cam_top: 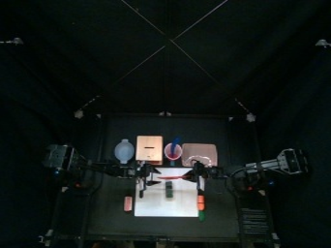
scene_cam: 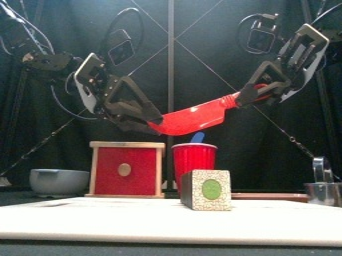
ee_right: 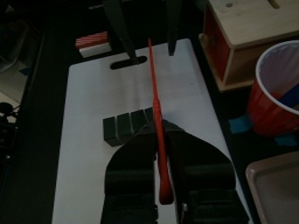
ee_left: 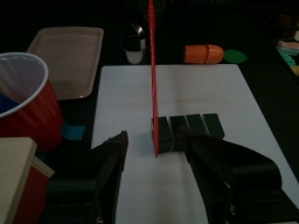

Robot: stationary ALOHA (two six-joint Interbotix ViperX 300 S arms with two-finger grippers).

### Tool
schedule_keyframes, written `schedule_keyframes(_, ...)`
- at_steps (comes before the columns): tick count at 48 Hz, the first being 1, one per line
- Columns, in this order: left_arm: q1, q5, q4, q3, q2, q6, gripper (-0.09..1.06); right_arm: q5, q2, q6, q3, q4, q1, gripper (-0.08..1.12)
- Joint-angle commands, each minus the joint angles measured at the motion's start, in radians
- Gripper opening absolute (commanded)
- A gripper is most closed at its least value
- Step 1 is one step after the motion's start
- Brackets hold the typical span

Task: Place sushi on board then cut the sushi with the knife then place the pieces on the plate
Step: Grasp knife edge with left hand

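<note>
Partly hidden sushi roll (ee_right: 126, 127), red knife (ee_right: 156, 105) pinched in right fingers (ee_right: 131, 179), left fingers (ee_left: 111, 162) apart, empty

The knife (scene_cam: 201, 112) is showing as smooth red plastic, catching a slight gloss along its blade; the cup (scene_cam: 194, 160) is shining like the same red plastic; the box (scene_cam: 127, 170) is showing pale matt wood around a flat red front; the sushi (scene_cam: 207, 190) is presenting a rough, speckled end face; the board (scene_cam: 147, 215) is lying smooth, white and matt; the bowl (scene_cam: 60, 181), far left, is giving off a dull sheen; the cutter (scene_cam: 322, 190), far right, is glinting like bare metal; the tray (ee_left: 65, 57) is looking smooth and matt.
</note>
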Motion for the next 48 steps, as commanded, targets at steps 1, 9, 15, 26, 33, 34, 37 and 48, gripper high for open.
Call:
schedule_keyframes(1,0.002,-0.003,-0.017,-0.023,-0.015,0.008,0.85,-0.009,-0.006,-0.002,-0.011,0.002,0.003,0.33)
schedule_keyframes(9,-0.002,-0.003,-0.041,-0.02,-0.014,0.025,0.85,-0.015,-0.002,-0.002,-0.011,0.002,0.002,0.33)
schedule_keyframes(15,-0.002,-0.006,-0.044,-0.026,-0.012,0.037,0.82,-0.015,0.006,-0.002,-0.011,0.002,0.002,0.33)
schedule_keyframes(26,-0.002,-0.002,-0.041,-0.034,-0.006,0.04,0.7,-0.015,0.014,-0.002,-0.014,0.0,0.002,0.33)
schedule_keyframes(33,-0.006,-0.003,-0.043,-0.034,0.005,0.04,0.65,-0.015,0.014,-0.002,-0.017,-0.002,0.002,0.33)
schedule_keyframes(34,-0.008,-0.003,-0.044,-0.034,0.005,0.04,0.65,-0.015,0.014,-0.002,-0.017,0.0,0.002,0.33)
schedule_keyframes(37,-0.015,-0.002,-0.044,-0.034,0.006,0.038,0.65,-0.015,0.014,-0.002,-0.018,-0.002,0.002,0.33)
schedule_keyframes(48,-0.023,-0.003,-0.044,-0.032,0.005,0.037,0.64,-0.015,0.015,-0.002,-0.023,-0.003,-0.002,0.33)
